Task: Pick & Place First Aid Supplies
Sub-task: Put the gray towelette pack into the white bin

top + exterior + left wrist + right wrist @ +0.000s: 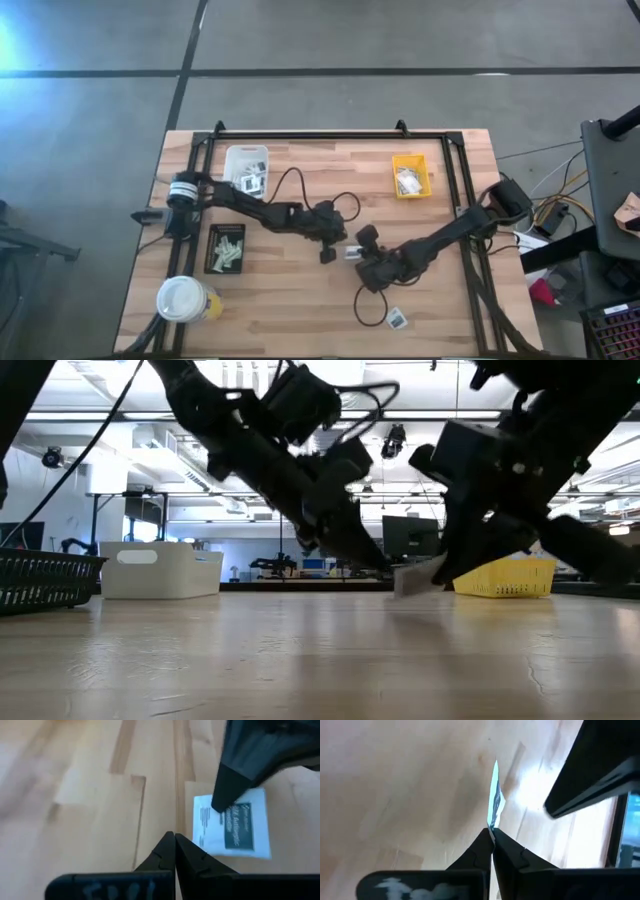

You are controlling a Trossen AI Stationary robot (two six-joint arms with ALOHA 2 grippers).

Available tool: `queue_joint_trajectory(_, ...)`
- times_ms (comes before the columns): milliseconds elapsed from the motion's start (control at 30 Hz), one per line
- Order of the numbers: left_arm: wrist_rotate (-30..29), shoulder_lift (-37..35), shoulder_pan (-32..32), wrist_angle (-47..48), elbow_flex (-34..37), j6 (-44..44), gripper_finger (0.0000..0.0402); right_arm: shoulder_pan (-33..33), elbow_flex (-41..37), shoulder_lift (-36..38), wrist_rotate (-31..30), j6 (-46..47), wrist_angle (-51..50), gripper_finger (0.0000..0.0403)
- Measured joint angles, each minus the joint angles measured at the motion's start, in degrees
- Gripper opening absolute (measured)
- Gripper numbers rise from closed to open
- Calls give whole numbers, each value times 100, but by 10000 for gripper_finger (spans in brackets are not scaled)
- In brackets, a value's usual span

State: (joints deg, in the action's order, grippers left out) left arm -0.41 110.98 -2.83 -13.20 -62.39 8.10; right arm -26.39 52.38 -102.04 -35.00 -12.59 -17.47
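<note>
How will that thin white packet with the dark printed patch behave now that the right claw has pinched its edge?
The flat white packet with the dark printed patch looks thin and probably very light. Pinched edge-on in the shut right claw, it stands out without drooping, so it is likely fairly stiff. Held only by its rim, it might pivot or slip when swung.

arms: two, black, jointed segments
left arm (262,210): white band with dark stripes at its base; thin black cable looping above the forearm
right arm (440,238): blocky black base at the table edge; black cable curling under the wrist
fingers (167,851): matte black, tapering to slim pointed tips
wrist bar (107,886): black, faint handwritten marks
</note>
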Motion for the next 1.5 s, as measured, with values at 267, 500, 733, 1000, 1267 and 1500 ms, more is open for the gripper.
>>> queue_joint_trajectory(267,-393,-510,-11,387,-7,-653,1,-9,-2,564,-22,779,-938,8)
queue_joint_trajectory(500,-566,-869,-41,721,-9,-862,1,-28,-28,1204,-114,1285,-1726,8)
queue_joint_trajectory(733,-1128,-1193,-160,1115,-4,-989,0,-76,-165,1970,-39,1859,-2293,8)
queue_joint_trajectory(1000,-1235,-1250,-377,1211,9,-1144,0,-99,-832,2726,188,3132,-2126,8)
queue_joint_trajectory(1267,-1235,-1250,-540,1170,17,-1141,0,-114,-1619,2770,533,3424,-363,8)
queue_joint_trajectory(1500,-1087,-1250,-535,1165,17,-1110,4,-114,-1871,2603,553,3460,910,8)
